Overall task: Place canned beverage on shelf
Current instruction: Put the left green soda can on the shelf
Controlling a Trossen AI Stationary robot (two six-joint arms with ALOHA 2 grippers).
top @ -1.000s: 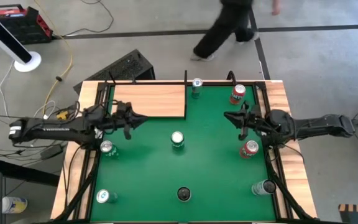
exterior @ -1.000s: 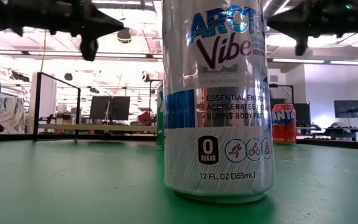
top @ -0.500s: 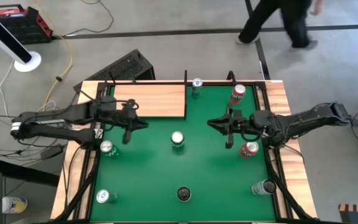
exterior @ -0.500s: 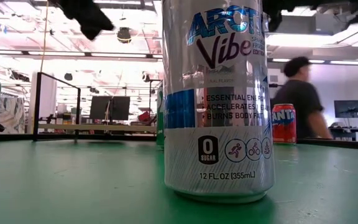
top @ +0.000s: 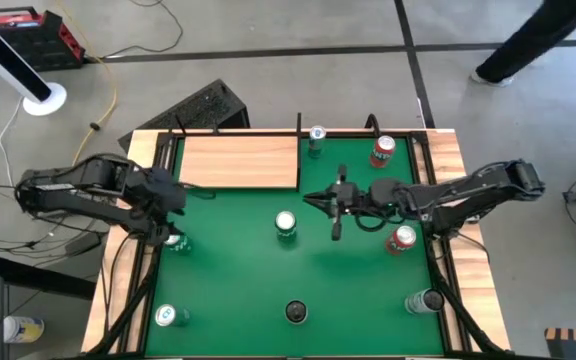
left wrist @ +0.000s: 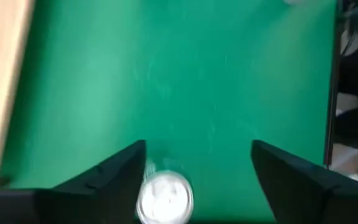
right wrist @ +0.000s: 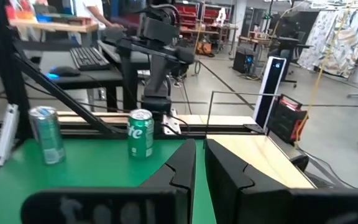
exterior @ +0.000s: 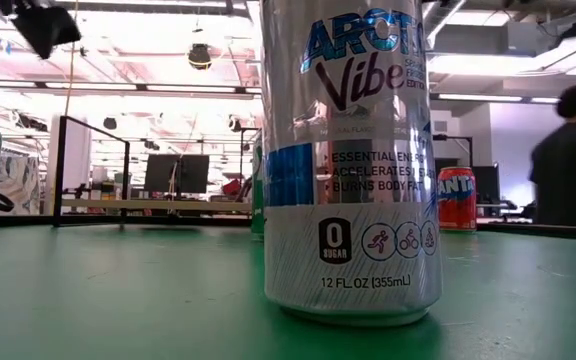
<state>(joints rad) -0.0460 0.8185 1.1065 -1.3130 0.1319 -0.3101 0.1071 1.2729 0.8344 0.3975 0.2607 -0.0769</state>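
Left wrist view cuts off a can (left wrist: 165, 200) below the spread left gripper (left wrist: 197, 180); right gripper (right wrist: 199, 165) slightly open.

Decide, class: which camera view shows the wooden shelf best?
The high view: the whole shelf lies unobstructed, no can on it. The right wrist view catches part of it; the left wrist view shows pale wood at one edge; the low view shows just its edge.

silver can (exterior: 350, 160): "arctic vibe", "0 sugar", "12 fl oz"
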